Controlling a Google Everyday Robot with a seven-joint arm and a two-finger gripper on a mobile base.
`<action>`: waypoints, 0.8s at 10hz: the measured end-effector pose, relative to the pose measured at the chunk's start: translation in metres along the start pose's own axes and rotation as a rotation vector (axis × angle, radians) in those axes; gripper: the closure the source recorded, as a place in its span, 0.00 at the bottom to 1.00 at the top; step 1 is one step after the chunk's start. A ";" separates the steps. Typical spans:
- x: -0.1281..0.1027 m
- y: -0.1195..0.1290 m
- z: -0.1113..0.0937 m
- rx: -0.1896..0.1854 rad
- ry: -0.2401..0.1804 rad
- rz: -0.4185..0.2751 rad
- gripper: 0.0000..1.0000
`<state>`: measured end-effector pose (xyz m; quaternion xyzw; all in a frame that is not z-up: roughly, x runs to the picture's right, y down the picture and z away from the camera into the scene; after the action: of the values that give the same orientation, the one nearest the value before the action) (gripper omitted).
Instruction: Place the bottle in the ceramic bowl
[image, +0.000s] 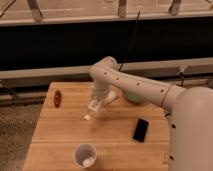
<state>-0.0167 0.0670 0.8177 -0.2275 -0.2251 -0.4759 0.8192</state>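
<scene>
The bottle (94, 107) is slim and white with a printed label. It hangs tilted, cap end down to the left, over the middle of the wooden table (60, 135). My gripper (97, 98) is shut on its upper end, and the white arm reaches in from the right. The ceramic bowl (133, 97) is green and sits at the back of the table, right of the gripper. The arm hides much of it.
A white cup (85, 155) stands near the front edge with something small in it. A black phone (141, 130) lies at the right. A red object (57, 98) lies at the back left. A white packet (112, 97) lies just right of the gripper.
</scene>
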 end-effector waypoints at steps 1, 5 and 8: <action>0.005 0.007 -0.004 0.005 0.001 0.011 1.00; 0.030 0.035 -0.013 0.028 0.007 0.062 1.00; 0.043 0.047 -0.014 0.053 0.006 0.098 1.00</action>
<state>0.0462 0.0503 0.8243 -0.2150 -0.2237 -0.4296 0.8481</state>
